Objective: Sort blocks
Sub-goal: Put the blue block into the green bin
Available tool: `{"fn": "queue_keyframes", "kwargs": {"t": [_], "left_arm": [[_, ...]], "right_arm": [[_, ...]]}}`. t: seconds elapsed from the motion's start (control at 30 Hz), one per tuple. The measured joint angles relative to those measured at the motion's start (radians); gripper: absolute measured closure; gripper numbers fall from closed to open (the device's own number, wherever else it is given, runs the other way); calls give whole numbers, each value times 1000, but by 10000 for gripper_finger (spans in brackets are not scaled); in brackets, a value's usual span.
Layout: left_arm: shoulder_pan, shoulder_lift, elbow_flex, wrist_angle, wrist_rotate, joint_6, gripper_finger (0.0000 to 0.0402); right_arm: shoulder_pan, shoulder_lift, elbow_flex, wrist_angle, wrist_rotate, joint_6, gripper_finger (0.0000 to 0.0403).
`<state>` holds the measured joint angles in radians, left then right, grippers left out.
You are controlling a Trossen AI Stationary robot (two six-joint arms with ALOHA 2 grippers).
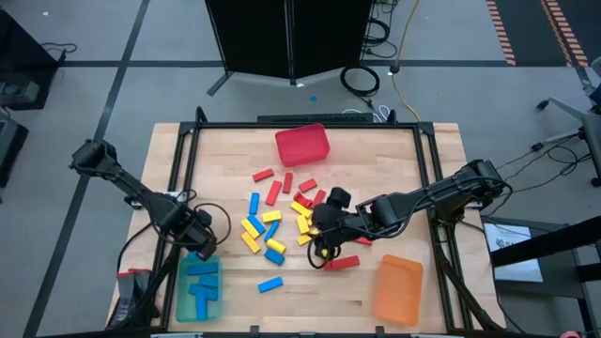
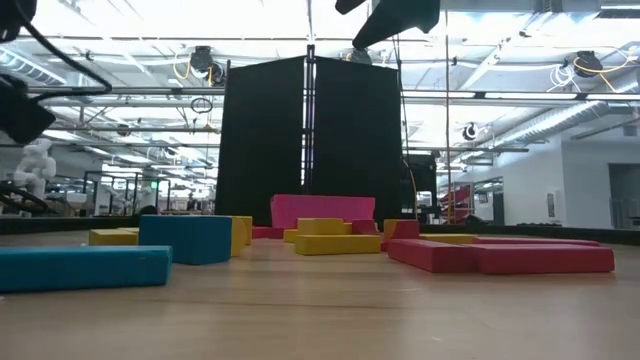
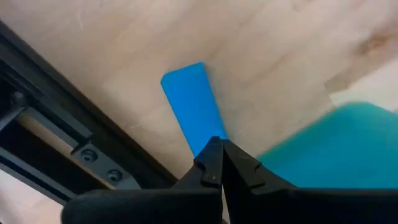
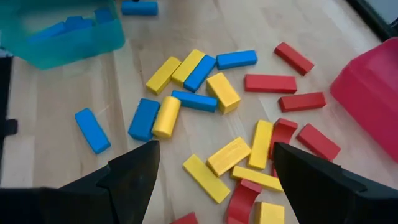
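Red, yellow and blue blocks [image 1: 282, 211] lie scattered flat on the middle of the wooden table. My right gripper [image 1: 324, 237] hangs open above the pile's right part; in the right wrist view its fingers [image 4: 134, 177] stand wide on either side of yellow blocks [image 4: 227, 155] without touching them. My left gripper [image 1: 199, 242] is shut at the far end of the teal bin [image 1: 199, 293], which holds several blue blocks. In the left wrist view its tips [image 3: 219, 146] cover one end of a blue block [image 3: 191, 106] lying on the wood beside the bin [image 3: 336, 149]. My left gripper points almost straight down with its shut fingertips [image 3: 211, 165] over the near end of the blue block [image 3: 202, 140], which they hide. I cannot tell whether they touch it. The block's far end lies flat on the table.
A red bin [image 1: 302, 144] stands at the far middle and an orange bin [image 1: 398, 289] at the near right. A single blue block [image 1: 270, 284] and a red block [image 1: 343, 263] lie nearer the front edge. A black frame rail [image 3: 56, 143] runs along the table's left side.
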<state>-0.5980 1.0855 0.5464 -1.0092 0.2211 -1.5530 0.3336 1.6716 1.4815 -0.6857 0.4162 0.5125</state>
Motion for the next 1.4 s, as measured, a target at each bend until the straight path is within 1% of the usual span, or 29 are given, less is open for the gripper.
{"fn": "queue_keyframes", "kwargs": {"t": [0.17,0.3,0.43,0.53,0.63,0.77,0.93,1.03,1.1,1.2,1.27,1.33,1.4], "left_arm": [[0,19,-25,30,3,-29,401],[0,33,-54,66,61,-86,401],[-2,36,-52,68,31,-207,401],[-2,36,-52,69,23,-230,401],[3,36,-52,92,-24,-247,401],[43,37,-52,239,-176,-238,401],[101,40,-56,399,-328,-179,402],[146,39,-56,470,-401,-135,402],[177,39,-56,533,-419,-91,402],[209,39,-53,607,-420,-53,402],[214,39,-29,609,-418,46,402],[215,39,-8,608,-397,248,402],[215,39,7,598,-346,449,401]], "right_arm": [[0,0,0,-4,-26,0,96],[2,0,0,-9,-30,0,97],[2,0,0,-11,-31,0,97],[2,0,0,-23,-31,0,97],[2,0,0,-47,-30,-6,97],[2,0,0,-63,-30,-12,97],[2,0,0,-60,-30,-26,97],[2,0,0,-61,-30,-27,97],[2,0,0,-60,-30,-26,97],[2,0,0,-60,-30,-25,97],[2,0,0,-60,-30,-25,97],[2,0,0,-60,-30,-25,97],[2,0,0,-60,-30,-26,97]]}}
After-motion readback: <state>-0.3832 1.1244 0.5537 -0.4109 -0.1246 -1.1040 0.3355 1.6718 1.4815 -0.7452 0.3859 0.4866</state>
